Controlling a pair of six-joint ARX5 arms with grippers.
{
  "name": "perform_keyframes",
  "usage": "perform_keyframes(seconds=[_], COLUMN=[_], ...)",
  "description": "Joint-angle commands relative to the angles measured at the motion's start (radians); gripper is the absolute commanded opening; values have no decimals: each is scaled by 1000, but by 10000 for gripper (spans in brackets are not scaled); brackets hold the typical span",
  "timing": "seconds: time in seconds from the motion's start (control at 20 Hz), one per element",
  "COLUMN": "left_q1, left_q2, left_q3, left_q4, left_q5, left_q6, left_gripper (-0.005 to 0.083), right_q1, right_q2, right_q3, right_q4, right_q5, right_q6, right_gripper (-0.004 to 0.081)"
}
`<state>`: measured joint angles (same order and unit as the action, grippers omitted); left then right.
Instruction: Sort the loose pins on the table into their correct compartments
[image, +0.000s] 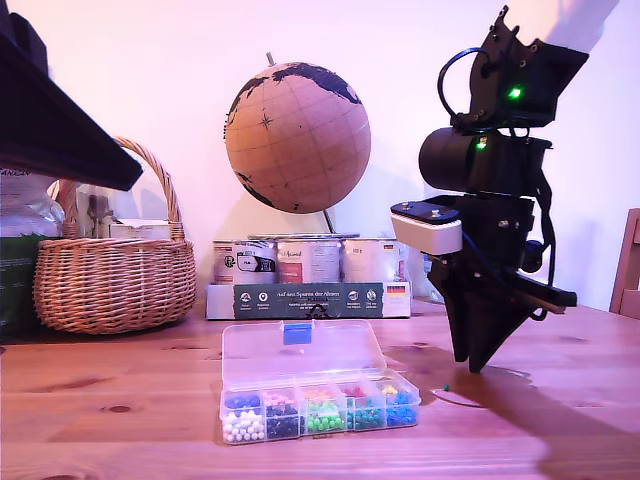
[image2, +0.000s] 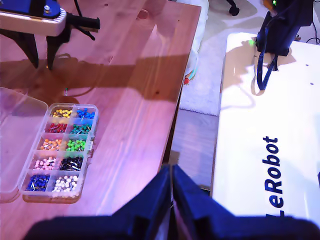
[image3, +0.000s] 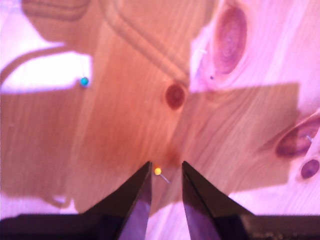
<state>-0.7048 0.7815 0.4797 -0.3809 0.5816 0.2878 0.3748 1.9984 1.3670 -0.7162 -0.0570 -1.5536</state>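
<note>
**Second wrist view.** My second claw (image3: 166, 164) points down at the counter (image3: 240, 150), jaws apart by a narrow gap. The yellow pin (image3: 157, 171) lies in that gap, head nearer one fingertip and shaft slanting toward the other. I cannot tell whether either tip touches it. The green pin (image3: 84, 81) lies well apart on bare wood, in a bright patch.

**Exterior view.** The same claw (image: 478, 366) stands tip-down at the exterior view's right, beside the organiser box (image: 232, 425). The green pin (image: 445, 387) is a speck between box and claw. The yellow pin is hidden behind the tips.

**First wrist view.** My first claw (image2: 171, 171) hangs high near the counter's edge, jaws pressed together and holding nothing. Below it, the compartments (image2: 68, 145) each show one colour of pin heads, and the clear lid (image2: 15, 130) lies folded open. Single pins in the heaps are too small to make out, and my second claw (image2: 42, 65) is partly cut off by the frame
</note>
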Motion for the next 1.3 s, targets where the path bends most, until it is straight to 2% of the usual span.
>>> perform_keyframes(seconds=[0.0, 0.35, 0.85, 1.25], left_q1=[-1, -1, -1, -1], left_q2=[5, 5, 5, 5], left_q3=[2, 2, 2, 2], left_q4=[6, 6, 6, 4], left_q5=[0, 0, -14, -14], left_q6=[-3, -2, -3, -3], left_gripper=[-24, -24, -24, -24], right_q1=[4, 4, 2, 2], right_q2=[58, 62, 72, 97], right_q3=[15, 22, 22, 22], right_q4=[-27, -76, -60, -53], right_q5=[2, 5, 8, 10], right_q6=[16, 39, 36, 31], right_gripper=[164, 159, 135, 43])
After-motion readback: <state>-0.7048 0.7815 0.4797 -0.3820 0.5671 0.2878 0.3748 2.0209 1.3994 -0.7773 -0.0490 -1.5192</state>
